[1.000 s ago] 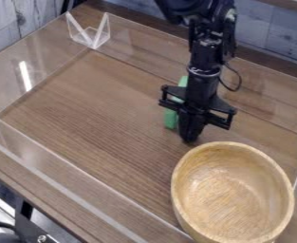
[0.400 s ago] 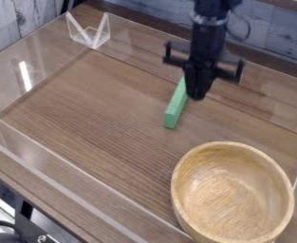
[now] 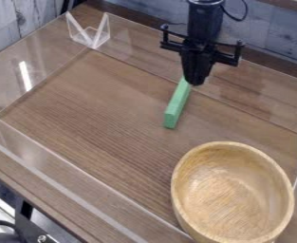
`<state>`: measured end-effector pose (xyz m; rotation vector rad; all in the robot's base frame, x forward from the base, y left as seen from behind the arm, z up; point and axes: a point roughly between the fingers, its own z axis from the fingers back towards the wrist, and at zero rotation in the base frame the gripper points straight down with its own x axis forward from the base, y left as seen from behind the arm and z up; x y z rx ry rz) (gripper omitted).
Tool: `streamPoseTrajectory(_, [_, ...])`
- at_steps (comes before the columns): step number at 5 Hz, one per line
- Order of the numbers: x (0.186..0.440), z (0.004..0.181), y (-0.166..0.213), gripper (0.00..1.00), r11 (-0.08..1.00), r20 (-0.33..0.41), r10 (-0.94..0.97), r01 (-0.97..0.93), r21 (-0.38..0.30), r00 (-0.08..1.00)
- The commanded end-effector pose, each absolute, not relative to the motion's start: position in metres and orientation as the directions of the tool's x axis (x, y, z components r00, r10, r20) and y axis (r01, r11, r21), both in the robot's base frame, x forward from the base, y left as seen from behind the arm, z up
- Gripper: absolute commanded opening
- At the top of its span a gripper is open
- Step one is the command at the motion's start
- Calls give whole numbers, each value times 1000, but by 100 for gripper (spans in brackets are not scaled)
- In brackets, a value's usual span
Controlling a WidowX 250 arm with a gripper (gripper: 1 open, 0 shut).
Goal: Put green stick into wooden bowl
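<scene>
The gripper (image 3: 197, 80), fingers too close to tell apart or together, is rising off the green stick (image 3: 177, 103), now lying flat at eleven o'clock from the empty wooden bowl (image 3: 233, 196), suggesting a failed pickup.

Black arm (image 3: 204, 19) vertical, fingers (image 3: 197, 76) pointing straight down, empty.

I see the green stick (image 3: 177, 103), a small matte bright-green bar, lying flat and slightly slanted just below my gripper (image 3: 197, 80), its upper end under the fingertips. The wooden bowl (image 3: 233, 195), light tan, thick-rimmed, sits upright and empty, well below the gripper
</scene>
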<state>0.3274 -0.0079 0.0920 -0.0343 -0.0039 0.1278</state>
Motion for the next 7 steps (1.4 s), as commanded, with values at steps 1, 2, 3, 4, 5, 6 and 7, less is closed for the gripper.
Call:
streamPoseTrajectory(1, [330,103,-4,100,993,62,118,-116,-34,991])
streamPoseTrajectory(2, [330,96,0,100,993,60,116,-115,-24,991])
streamPoseTrajectory(3, [331,85,6,100,994,64,111,-111,-6,992])
streamPoseTrajectory(4, [333,73,13,100,994,70,109,-110,13,992])
streamPoseTrajectory(5, [334,61,18,100,993,73,110,-113,29,991])
streamPoseTrajectory(6, [335,49,23,100,992,72,116,-120,46,991])
streamPoseTrajectory(7, [336,38,25,100,990,67,122,-126,60,990])
